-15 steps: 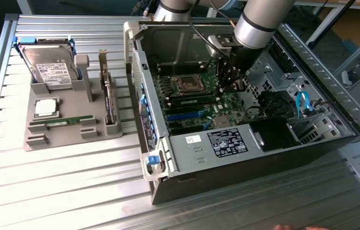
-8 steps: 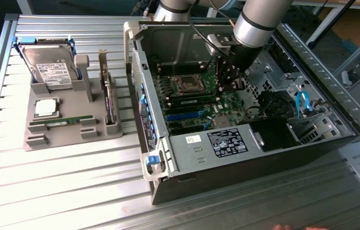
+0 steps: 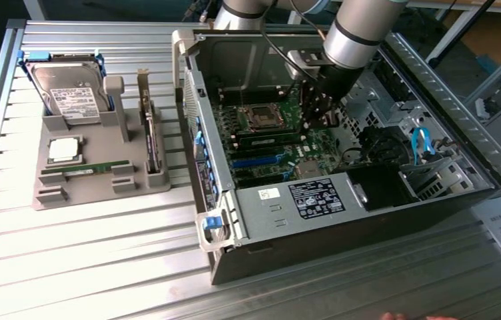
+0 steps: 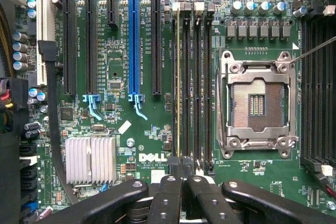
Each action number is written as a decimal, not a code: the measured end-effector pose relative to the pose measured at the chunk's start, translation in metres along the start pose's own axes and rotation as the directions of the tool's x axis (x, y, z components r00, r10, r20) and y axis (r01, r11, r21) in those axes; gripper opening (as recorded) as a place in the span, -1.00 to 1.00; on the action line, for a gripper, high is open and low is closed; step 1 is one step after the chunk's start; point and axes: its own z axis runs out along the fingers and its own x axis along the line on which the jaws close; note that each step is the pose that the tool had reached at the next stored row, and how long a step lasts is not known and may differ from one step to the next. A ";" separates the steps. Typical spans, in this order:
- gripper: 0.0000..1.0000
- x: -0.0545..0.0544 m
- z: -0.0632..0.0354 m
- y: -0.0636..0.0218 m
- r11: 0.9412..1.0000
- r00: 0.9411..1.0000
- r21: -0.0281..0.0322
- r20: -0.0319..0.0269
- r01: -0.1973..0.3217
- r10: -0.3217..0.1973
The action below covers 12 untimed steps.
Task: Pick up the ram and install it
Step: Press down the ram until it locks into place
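Note:
In the wrist view, a ram stick (image 4: 178, 87) stands edge-on in one of the black memory slots (image 4: 192, 87) beside the empty processor socket (image 4: 257, 103). My gripper (image 4: 181, 167) is shut, its fingertips pressed together right over the near end of that stick, and nothing shows between them. Whether they touch the stick I cannot tell. In the exterior view my gripper (image 3: 316, 123) reaches down into the open computer case (image 3: 348, 200) above the motherboard. Another slim green ram stick (image 3: 86, 170) lies in the grey holder (image 3: 99, 190) outside the case.
The holder also carries a hard drive (image 3: 68, 93), a square silver processor (image 3: 64, 150) and a dark expansion card (image 3: 151, 143). Inside the case are a power supply (image 3: 317, 197), blue-clipped cables (image 3: 421, 143) and a silver heatsink (image 4: 90, 159). A person's fingertips (image 3: 410, 317) show at the bottom edge.

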 end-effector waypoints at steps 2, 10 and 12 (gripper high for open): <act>-0.80 0.000 0.0014 -0.0001 1.000 1.000 0.000 0.000 0.000 0.000; -0.80 -0.002 0.0015 -0.0001 1.000 1.000 0.000 0.000 0.000 0.000; -0.80 -0.005 0.0015 -0.0001 1.000 1.000 0.000 0.000 0.000 0.000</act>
